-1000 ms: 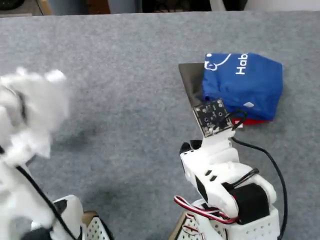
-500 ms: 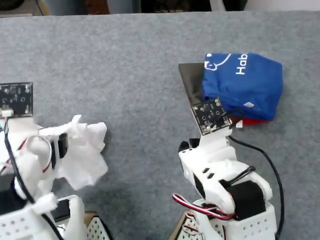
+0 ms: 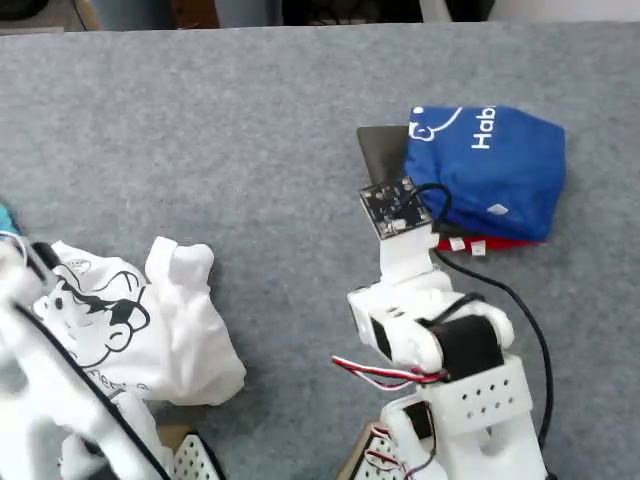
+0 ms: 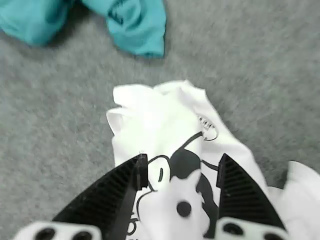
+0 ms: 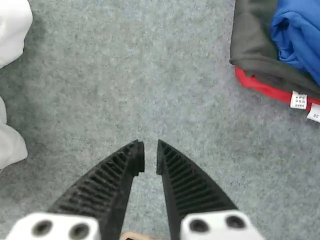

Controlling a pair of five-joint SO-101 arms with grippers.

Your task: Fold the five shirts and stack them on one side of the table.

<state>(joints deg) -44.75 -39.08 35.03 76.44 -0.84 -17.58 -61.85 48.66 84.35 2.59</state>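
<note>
A crumpled white shirt (image 3: 140, 330) with a black cartoon print lies at the table's front left. My left gripper (image 4: 181, 167) hangs open just above it, the white shirt (image 4: 165, 130) showing between and beyond its fingers. A teal shirt (image 4: 135, 25) lies bunched farther off. At the right stands a folded stack, with a blue shirt (image 3: 490, 170) on top of a dark grey shirt (image 3: 380, 160) and a red shirt (image 3: 495, 243). My right gripper (image 5: 150, 150) is shut over bare table, the stack's red shirt (image 5: 265, 90) a little way off to one side.
The grey felt table (image 3: 250, 120) has open room across its middle and far side. The right arm's white body (image 3: 430, 340) and black cable (image 3: 530, 330) sit in front of the stack. A sliver of teal cloth (image 3: 4, 215) shows at the left edge.
The left arm brought the white shirt down from the left and let it go; it now lies spread on the table. The right arm's wrist swung slightly left and farther out.
</note>
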